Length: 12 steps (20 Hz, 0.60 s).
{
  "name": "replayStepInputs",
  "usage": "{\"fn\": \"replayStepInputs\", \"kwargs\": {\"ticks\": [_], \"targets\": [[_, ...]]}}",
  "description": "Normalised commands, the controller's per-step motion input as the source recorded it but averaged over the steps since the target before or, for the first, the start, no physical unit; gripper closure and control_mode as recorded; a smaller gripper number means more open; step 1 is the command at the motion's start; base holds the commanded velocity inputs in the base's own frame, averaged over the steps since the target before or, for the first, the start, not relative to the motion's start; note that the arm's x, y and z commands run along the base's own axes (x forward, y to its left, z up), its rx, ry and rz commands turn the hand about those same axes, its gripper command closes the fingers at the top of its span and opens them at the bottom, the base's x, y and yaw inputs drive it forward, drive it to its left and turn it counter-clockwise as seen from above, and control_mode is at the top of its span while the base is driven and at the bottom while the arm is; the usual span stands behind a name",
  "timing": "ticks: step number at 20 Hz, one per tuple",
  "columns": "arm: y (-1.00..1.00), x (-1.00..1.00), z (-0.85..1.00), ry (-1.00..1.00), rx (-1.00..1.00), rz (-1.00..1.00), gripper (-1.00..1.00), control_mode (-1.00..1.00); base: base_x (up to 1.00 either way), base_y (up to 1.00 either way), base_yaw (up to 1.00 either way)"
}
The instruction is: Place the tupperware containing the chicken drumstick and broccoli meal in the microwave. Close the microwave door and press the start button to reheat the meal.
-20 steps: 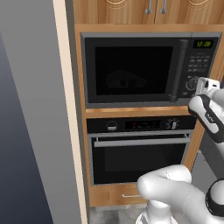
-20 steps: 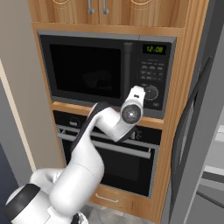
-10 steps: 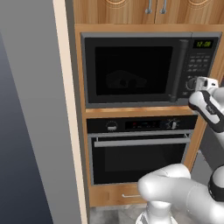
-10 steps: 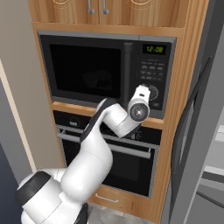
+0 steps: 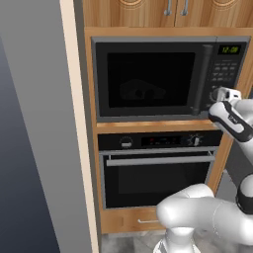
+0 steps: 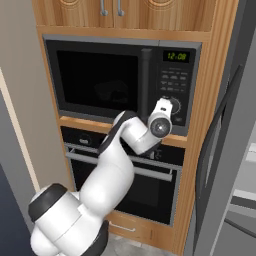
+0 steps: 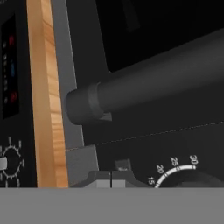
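Observation:
The microwave (image 5: 148, 79) (image 6: 100, 80) sits built into the wooden cabinet, its black door closed. The door's vertical bar handle (image 5: 201, 79) (image 6: 145, 80) crosses the hand view as a thick dark bar (image 7: 153, 83). Only a faint shape shows behind the dark glass (image 5: 143, 91), so the tupperware, drumstick and broccoli cannot be made out. My gripper (image 5: 223, 92) (image 6: 162, 105) (image 7: 111, 178) is shut and empty. It is at the lower part of the control panel (image 5: 225, 69), right by the round dial (image 6: 173, 106) (image 7: 188, 175). The green display (image 6: 176, 56) is lit.
A black oven (image 5: 158, 173) (image 6: 125, 170) with a horizontal silver handle sits directly below the microwave. A grey wall (image 5: 34, 123) stands at the left. A dark fridge door (image 6: 220, 140) stands ajar at the right. Upper cabinet doors (image 5: 173, 10) are above.
The gripper has moved slightly up and in toward the control panel, closing on the dial. The microwave door and the base have not moved.

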Motion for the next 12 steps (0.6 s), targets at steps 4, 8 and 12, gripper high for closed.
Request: {"fn": "replayStepInputs", "kwargs": {"ticks": [4,8,12], "targets": [[-0.08,0.29,-0.04,0.0,0.0,0.0,1.0,-1.0,0.0,0.0,0.0],[-0.09,0.27,-0.04,0.0,0.0,0.0,1.0,-1.0,0.0,0.0,0.0],[-0.07,0.26,-0.09,0.0,0.0,0.0,1.0,-1.0,0.0,0.0,0.0]]}}
